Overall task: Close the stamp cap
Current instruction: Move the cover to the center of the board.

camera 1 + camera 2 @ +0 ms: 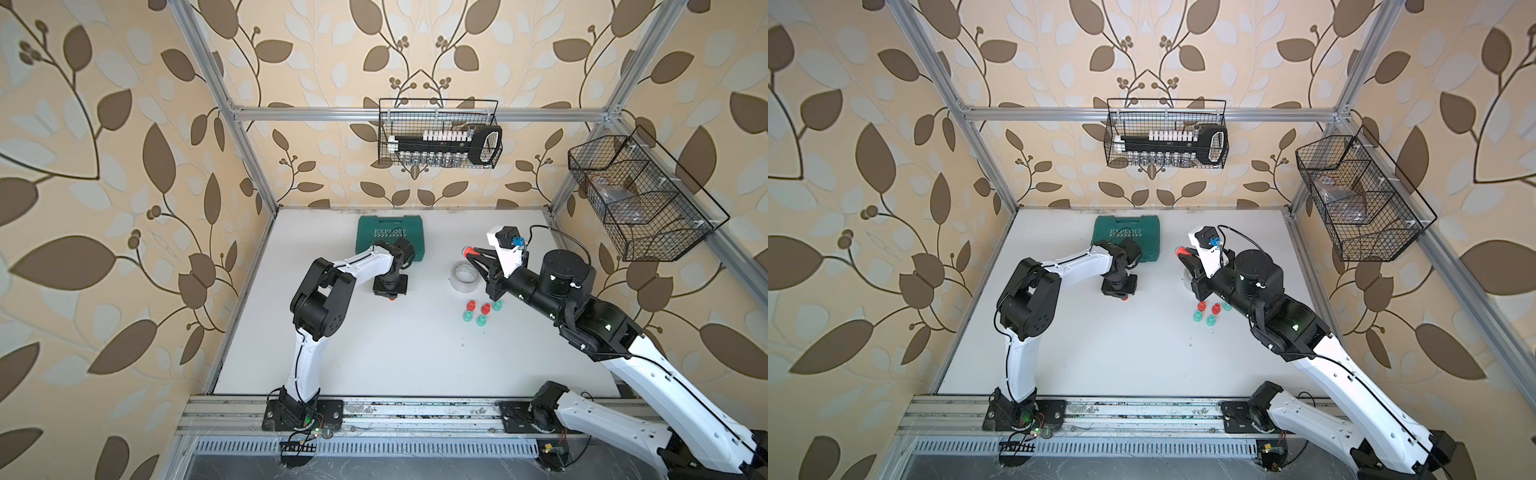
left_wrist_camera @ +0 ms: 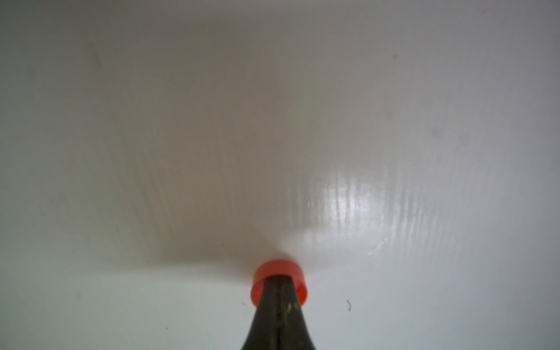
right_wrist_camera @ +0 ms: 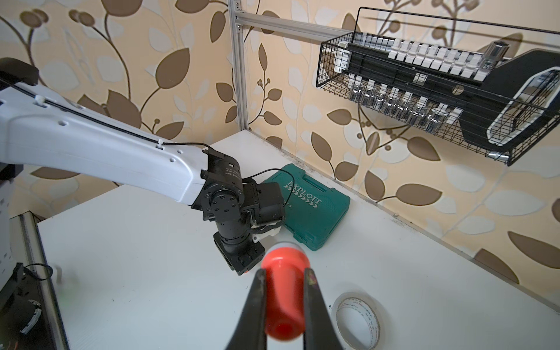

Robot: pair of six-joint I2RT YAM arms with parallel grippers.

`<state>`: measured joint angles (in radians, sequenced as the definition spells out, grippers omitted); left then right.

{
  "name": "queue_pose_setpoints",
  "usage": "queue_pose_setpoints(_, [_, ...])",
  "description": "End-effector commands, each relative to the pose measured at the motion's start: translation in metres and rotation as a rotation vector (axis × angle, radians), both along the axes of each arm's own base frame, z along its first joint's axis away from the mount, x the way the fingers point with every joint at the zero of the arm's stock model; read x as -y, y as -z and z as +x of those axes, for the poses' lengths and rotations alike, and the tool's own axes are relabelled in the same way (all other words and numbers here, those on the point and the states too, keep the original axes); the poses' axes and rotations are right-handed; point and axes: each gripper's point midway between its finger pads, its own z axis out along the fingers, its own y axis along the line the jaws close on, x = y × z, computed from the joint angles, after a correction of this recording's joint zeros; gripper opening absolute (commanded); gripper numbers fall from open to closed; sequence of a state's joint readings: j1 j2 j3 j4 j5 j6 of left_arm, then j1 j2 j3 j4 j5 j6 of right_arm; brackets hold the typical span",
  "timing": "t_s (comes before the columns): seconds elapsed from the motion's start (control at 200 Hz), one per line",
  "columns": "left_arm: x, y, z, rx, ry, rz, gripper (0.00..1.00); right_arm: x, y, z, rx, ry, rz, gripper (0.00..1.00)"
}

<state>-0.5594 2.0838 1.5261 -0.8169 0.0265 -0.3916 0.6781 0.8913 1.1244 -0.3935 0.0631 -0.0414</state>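
- L pincer (image 2: 279, 281) nips red cap (image 2: 272, 268) by its rim, down on bench (image 2: 151, 151); thin hold, cap may twist.
- R pincer (image 3: 285, 272) clamps red stamp (image 3: 285, 306) aloft, well apart; skewed mating could pop either loose.

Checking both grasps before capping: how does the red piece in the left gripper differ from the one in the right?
The cap in the left gripper is a short plain cylinder; the stamp in the right gripper is longer, flared, pale-ended. The cap is low by the table; the stamp is held raised, sideways. Both are red and gripped.
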Motion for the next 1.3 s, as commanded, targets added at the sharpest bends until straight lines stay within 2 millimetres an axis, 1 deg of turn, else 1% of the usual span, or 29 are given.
queue_pose_setpoints(0.0, [0.008,0.004,-0.025,-0.053,0.034,-0.006,0.0,0.003,0.001,-0.001,-0.001,0.007,0.0,0.0])
queue_pose_setpoints(0.06, [0.013,0.003,-0.036,-0.06,0.047,-0.009,0.0,0.004,0.002,0.0,-0.003,0.014,-0.006,0.0])
queue_pose_setpoints(0.185, [0.028,0.0,-0.066,-0.073,0.077,-0.018,0.0,0.007,0.004,0.002,-0.007,0.029,-0.02,0.0])
queue_pose_setpoints(0.42, [0.061,0.001,-0.138,-0.098,0.145,-0.013,0.0,0.009,0.014,0.004,-0.025,0.044,-0.042,0.0])
queue_pose_setpoints(0.48, [0.069,0.001,-0.15,-0.096,0.155,-0.009,0.0,0.009,0.015,0.004,-0.031,0.041,-0.043,0.0])
queue_pose_setpoints(0.545, [0.076,-0.001,-0.157,-0.09,0.165,-0.011,0.0,0.008,0.016,0.005,-0.038,0.039,-0.041,0.0])
queue_pose_setpoints(0.655, [0.085,-0.009,-0.154,-0.071,0.172,-0.018,0.0,0.008,0.014,0.006,-0.041,0.045,-0.032,0.0])
queue_pose_setpoints(0.815, [0.095,-0.039,-0.143,-0.012,0.192,-0.051,0.03,0.009,0.013,0.006,-0.063,0.056,-0.042,0.0])
queue_pose_setpoints(0.905, [0.096,-0.054,-0.14,0.014,0.204,-0.059,0.03,0.01,0.014,0.006,-0.084,0.065,-0.04,0.0])
queue_pose_setpoints(0.985, [0.092,-0.067,-0.137,0.04,0.207,-0.062,0.03,0.013,0.015,0.006,-0.114,0.088,-0.02,0.0])
queue_pose_setpoints(1.05, [0.086,-0.076,-0.135,0.057,0.202,-0.067,0.03,0.014,0.019,0.007,-0.158,0.108,0.006,0.0])
queue_pose_setpoints(1.145, [0.072,-0.089,-0.128,0.077,0.174,-0.092,0.03,0.011,0.033,0.007,-0.259,0.126,0.019,0.0])
queue_pose_setpoints(1.22, [0.054,-0.097,-0.117,0.091,0.14,-0.105,0.04,0.008,0.049,0.006,-0.352,0.138,0.02,0.0])
queue_pose_setpoints(1.295, [0.031,-0.104,-0.106,0.097,0.098,-0.119,0.04,0.004,0.066,0.005,-0.447,0.151,0.023,0.0])
